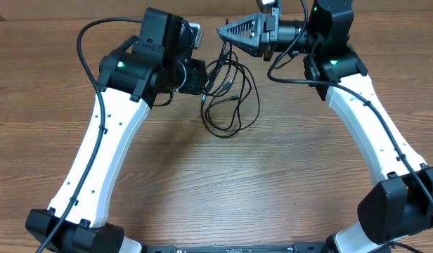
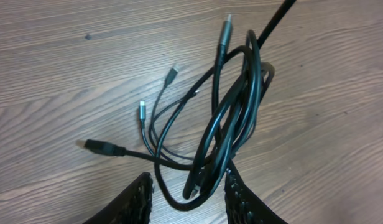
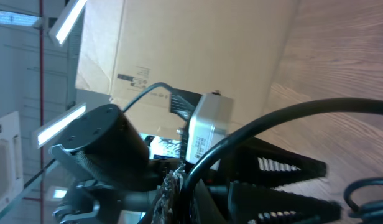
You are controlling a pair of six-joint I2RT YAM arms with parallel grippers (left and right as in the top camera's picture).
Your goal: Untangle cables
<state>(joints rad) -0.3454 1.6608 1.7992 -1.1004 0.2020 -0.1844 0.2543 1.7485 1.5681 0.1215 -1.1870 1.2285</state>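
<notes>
**Robot arms square up to a cable knot.** A knot of thin black cables [image 1: 225,70] hung above the wooden bench [image 1: 202,183] between two robot arms, toward the far middle of the work area. The left end effector [image 2: 188,190] hung low over the near edge of the knot with its jaws part open. A loop of the bundle hung between them in the air, gripped by neither finger, a stance that looked meant to take hold of the bulk of the tangle.

The right end effector [image 1: 222,32] was turned sideways toward its partner, its fingers meeting at a point. One strand rose taut from the knot toward that tip and appeared to be pinched there. The wrist view on that side was crossed by a blurred cord close to the lens and could not confirm the grip. Raising a single strand while the rest hung below it was probably the reason for the pose, since it would show which cord ran where.

Several ends were free beside the knot: a long silver plug [image 2: 227,28], two smaller connectors [image 2: 142,112] and a black plug [image 2: 99,147]. The middle of the bundle was wound in overlapping coils, so the untangling appeared barely begun.
</notes>
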